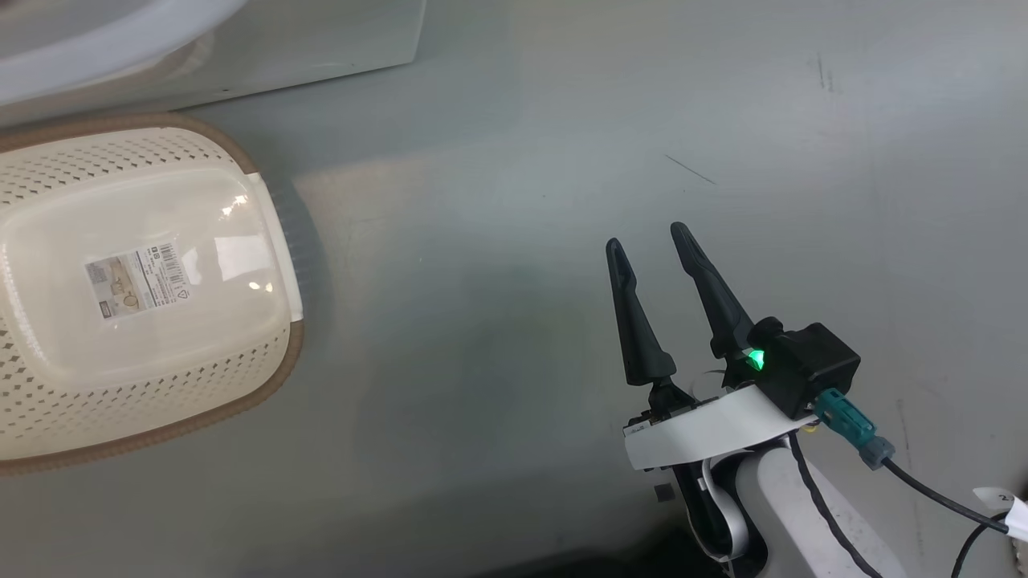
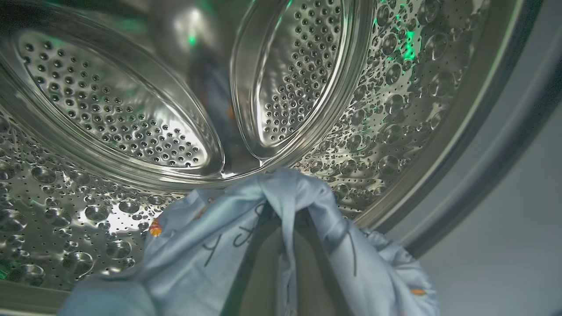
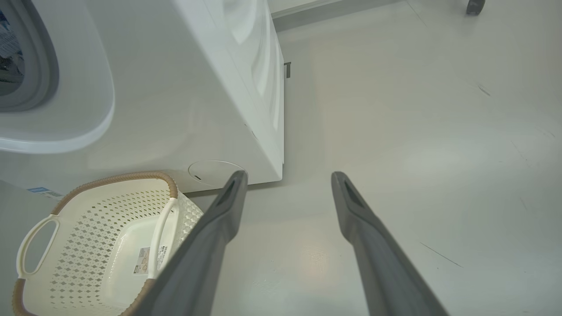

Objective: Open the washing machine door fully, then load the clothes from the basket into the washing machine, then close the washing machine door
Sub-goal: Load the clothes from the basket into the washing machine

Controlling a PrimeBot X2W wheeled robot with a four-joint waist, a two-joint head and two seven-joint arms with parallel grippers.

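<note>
Washing machine: drum at 12 o'clock.
Left gripper: clamped on clothes.
Right gripper: fingers apart — basket at 9 o'clock.

I'm reading this as a test lab dressed up as a laundry corner rather than somebody's home. A big white washing machine is standing straight on a bare, smooth grey floor that's showing dark scuff marks. Through the left wrist camera I'm staring into its shiny perforated drum, with light blue clothes hanging at the mouth. A cream basket is sitting on the floor near the machine's front, with a shop label stuck inside. A small dark caster wheel is poking in at the far edge of the floor, which is giving me equipment-on-wheels vibes.
</note>
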